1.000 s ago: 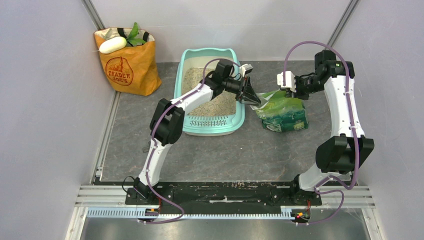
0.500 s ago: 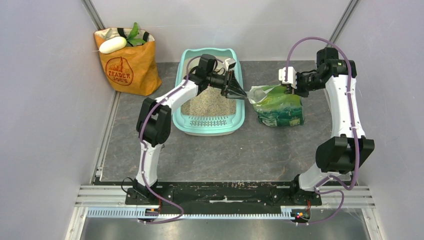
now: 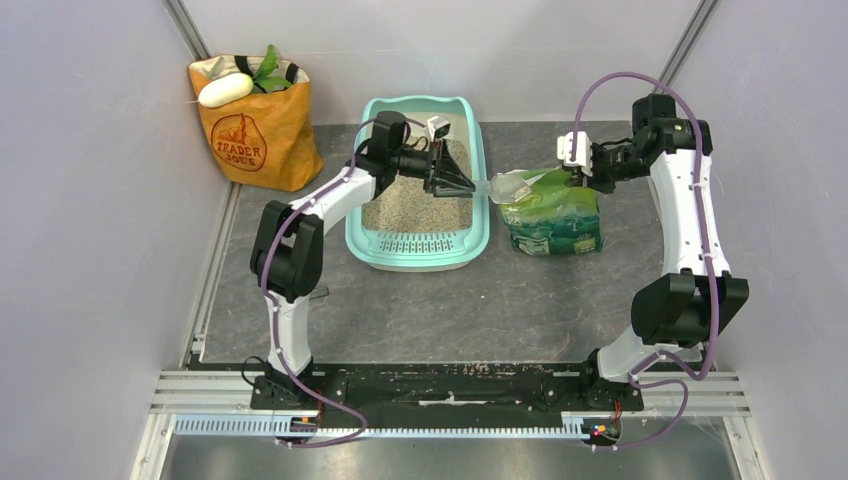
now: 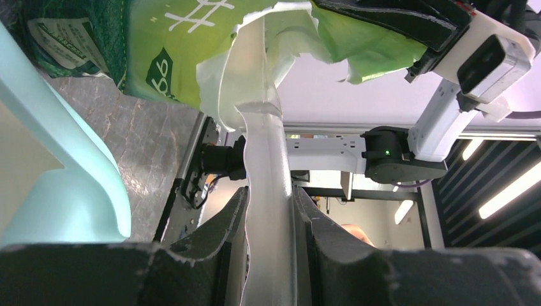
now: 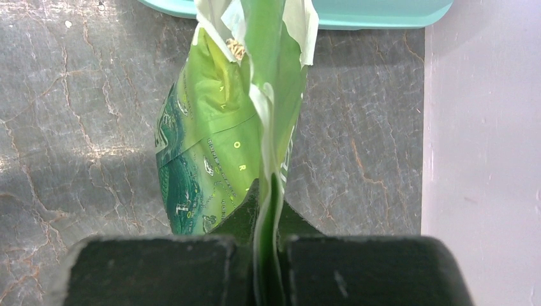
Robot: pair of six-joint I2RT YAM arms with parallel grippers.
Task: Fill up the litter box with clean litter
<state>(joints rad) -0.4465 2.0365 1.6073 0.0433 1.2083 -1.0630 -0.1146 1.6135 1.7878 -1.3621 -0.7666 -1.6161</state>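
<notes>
The mint-teal litter box (image 3: 481,226) lies at the table's back middle, with beige clean litter (image 3: 405,207) spread over its floor. My left gripper (image 3: 455,183) hovers over the box's right side, shut on the handle of a clear plastic scoop (image 3: 497,186) (image 4: 266,178). The scoop's bowl reaches to the mouth of the green bag (image 3: 553,213) (image 4: 185,60). My right gripper (image 3: 581,173) (image 5: 268,213) is shut on the bag's top edge (image 5: 223,146) and holds it upright. A few granules (image 5: 236,47) show inside the bag's mouth. The box's wall (image 4: 70,172) is at the left wrist view's left.
An orange paper grocery bag (image 3: 255,125) stands in the back left corner with a white item and leaves in it. Grey walls close in both sides. The green bag stands on the dark stone-patterned floor (image 5: 76,127) just right of the box (image 5: 332,11).
My left arm has drawn back to the left, from the bag's mouth to over the box, taking the scoop with it. The right gripper has pulled the bag more upright.
</notes>
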